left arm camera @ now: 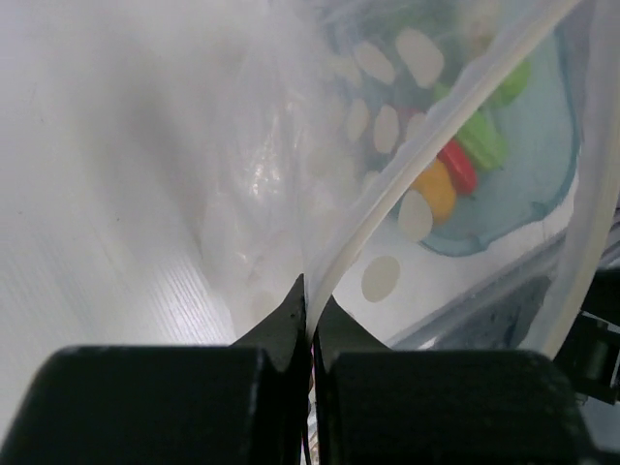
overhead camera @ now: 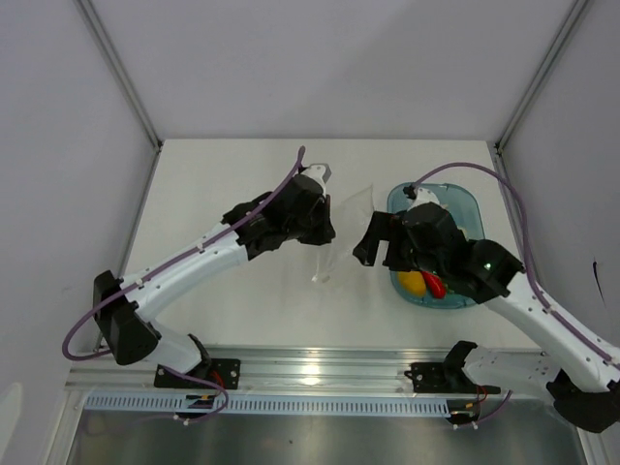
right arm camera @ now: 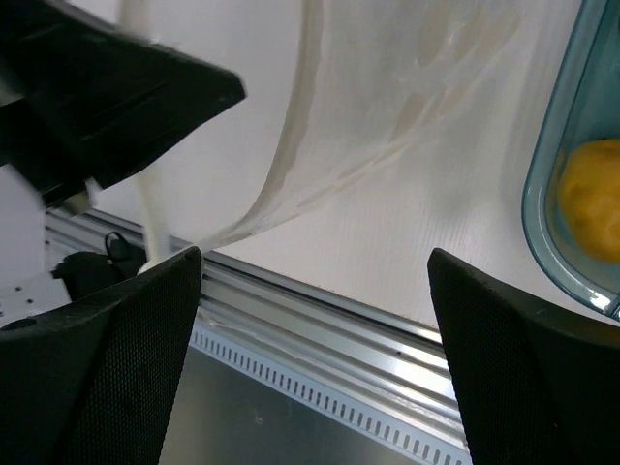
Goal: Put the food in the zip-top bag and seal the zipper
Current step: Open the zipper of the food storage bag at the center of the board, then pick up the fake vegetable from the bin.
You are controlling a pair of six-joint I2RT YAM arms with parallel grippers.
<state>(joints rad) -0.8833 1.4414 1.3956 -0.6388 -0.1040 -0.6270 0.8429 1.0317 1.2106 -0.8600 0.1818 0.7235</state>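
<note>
The clear zip-top bag hangs between the two arms at the table's middle. My left gripper is shut on the bag's zipper strip and holds that edge up; the bag's open mouth faces the tray. The food lies in the teal tray: a yellow-orange fruit and a red chili show in the top view, with green pieces seen through the bag. My right gripper is open and empty, just right of the bag, with the yellow fruit at its right.
The metal rail runs along the table's near edge, below the right gripper. The left arm's black body is close at the upper left of the right wrist view. Grey walls enclose the table.
</note>
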